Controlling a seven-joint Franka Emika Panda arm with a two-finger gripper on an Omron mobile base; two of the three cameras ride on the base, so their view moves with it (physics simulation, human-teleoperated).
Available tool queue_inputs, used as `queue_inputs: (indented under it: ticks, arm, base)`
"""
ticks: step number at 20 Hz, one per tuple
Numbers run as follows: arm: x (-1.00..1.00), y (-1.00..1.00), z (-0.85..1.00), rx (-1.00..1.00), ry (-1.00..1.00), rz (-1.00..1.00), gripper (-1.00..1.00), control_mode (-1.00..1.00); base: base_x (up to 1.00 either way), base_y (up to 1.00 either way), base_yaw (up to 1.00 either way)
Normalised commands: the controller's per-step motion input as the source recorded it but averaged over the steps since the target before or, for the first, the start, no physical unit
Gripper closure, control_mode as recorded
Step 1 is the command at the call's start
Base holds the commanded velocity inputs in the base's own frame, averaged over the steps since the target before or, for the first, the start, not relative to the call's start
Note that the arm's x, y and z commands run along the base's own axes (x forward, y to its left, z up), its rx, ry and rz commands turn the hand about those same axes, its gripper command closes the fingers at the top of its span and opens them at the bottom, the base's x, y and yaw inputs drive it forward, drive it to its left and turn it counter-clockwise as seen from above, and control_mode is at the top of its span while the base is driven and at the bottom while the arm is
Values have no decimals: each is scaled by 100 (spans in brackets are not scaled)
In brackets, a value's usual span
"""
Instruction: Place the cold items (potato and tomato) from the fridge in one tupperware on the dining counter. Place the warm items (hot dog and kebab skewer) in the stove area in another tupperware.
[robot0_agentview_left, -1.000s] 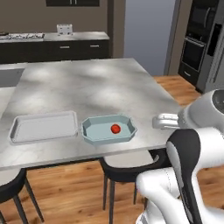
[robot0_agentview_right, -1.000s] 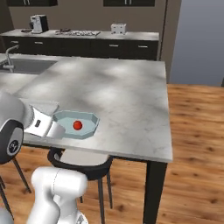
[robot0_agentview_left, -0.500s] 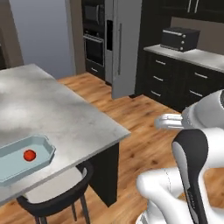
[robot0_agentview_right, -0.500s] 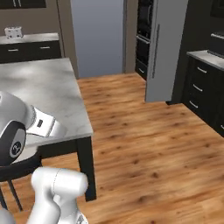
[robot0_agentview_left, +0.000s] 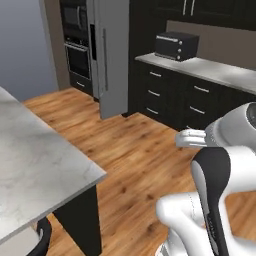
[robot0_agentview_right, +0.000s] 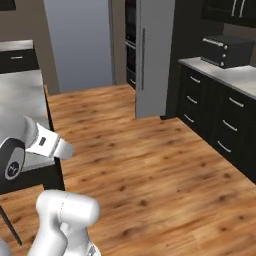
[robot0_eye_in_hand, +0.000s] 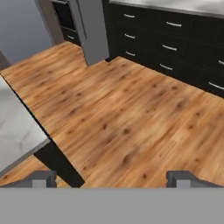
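Fridge (robot0_agentview_left: 106, 55) access is the step in hand, as judged from the task: the cold items are said to be inside it, and none of them is visible now. Nearest, the gripper (robot0_eye_in_hand: 112, 178) is spread fully wide and holds nothing; its two grey fingertips (robot0_eye_in_hand: 40, 178) frame bare wooden floor (robot0_eye_in_hand: 127, 113). To the gripper's left, close by, lies the corner of the pale marble dining surface (robot0_eye_in_hand: 15, 131). Farther ahead and slightly left stands the tall grey fridge, one door open, with a wall oven (robot0_agentview_left: 77, 52) beside it. Ahead to the right run dark drawer cabinets (robot0_eye_in_hand: 175, 30), carrying a toaster oven (robot0_agentview_right: 230, 50). To do this well, the base should probably stop square to the fridge opening, leaving room for the open door.
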Motion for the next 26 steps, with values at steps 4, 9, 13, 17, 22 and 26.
queue_inputs:
  ticks: [4, 9, 13, 17, 22, 26]
  arm:
    - [0, 0, 0, 0, 0, 0, -100, 100]
    - [0, 0, 0, 0, 0, 0, -100, 100]
    - [0, 0, 0, 0, 0, 0, -100, 100]
    - [0, 0, 0, 0, 0, 0, -100, 100]
    - [0, 0, 0, 0, 0, 0, -100, 100]
    - [0, 0, 0, 0, 0, 0, -100, 100]
  base:
    - [68, -77, 27]
    - [100, -54, 75]
    - [84, -61, 89]
    - [48, -71, 37]
    - [85, -50, -9]
    - [96, -29, -18]
